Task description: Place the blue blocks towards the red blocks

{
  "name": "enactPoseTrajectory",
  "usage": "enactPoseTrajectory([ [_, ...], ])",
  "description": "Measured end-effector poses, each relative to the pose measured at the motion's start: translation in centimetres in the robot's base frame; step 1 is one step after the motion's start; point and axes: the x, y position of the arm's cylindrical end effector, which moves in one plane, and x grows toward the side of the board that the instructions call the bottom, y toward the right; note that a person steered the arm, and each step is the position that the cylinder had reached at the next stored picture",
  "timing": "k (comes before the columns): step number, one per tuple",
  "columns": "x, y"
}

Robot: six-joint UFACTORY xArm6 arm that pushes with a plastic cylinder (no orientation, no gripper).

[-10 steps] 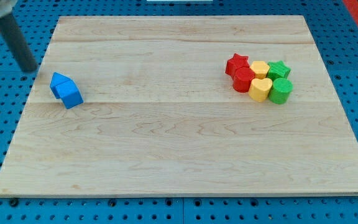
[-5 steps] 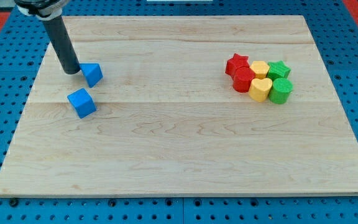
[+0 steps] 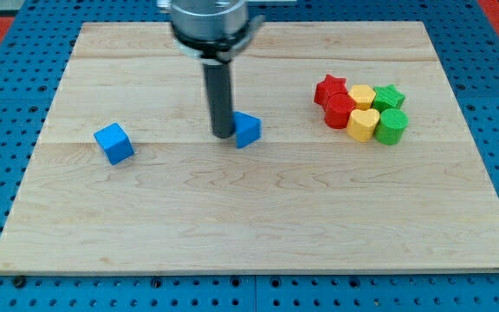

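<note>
Wooden board (image 3: 258,217) carried everything. The tip (image 3: 223,134) had no jaws to open or close; it only pressed on the left side of one blue block (image 3: 248,130). Red blocks (image 3: 333,100) were well to its right, the blue cube (image 3: 113,143) well to its left, so neither blue block had arrived.

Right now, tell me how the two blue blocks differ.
The blue cube sits alone near the view's left, while the other blue block lies mid-board, nearer the red star and the red block below it. My tip stands right at the mid-board block's left side; the cube has nothing near it. The cube shows a clear top face; the other's shape is a triangular prism. Both are the same blue and similar in size.
</note>
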Motion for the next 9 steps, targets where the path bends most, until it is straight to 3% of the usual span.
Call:
enactPoseTrajectory([
  [2, 0.1, 7.4],
  [5, 7.0, 7.3],
  [6, 14.3, -6.2],
  [7, 15.2, -20.3],
  [8, 14.0, -28.4],
  [9, 13.7, -28.4],
])
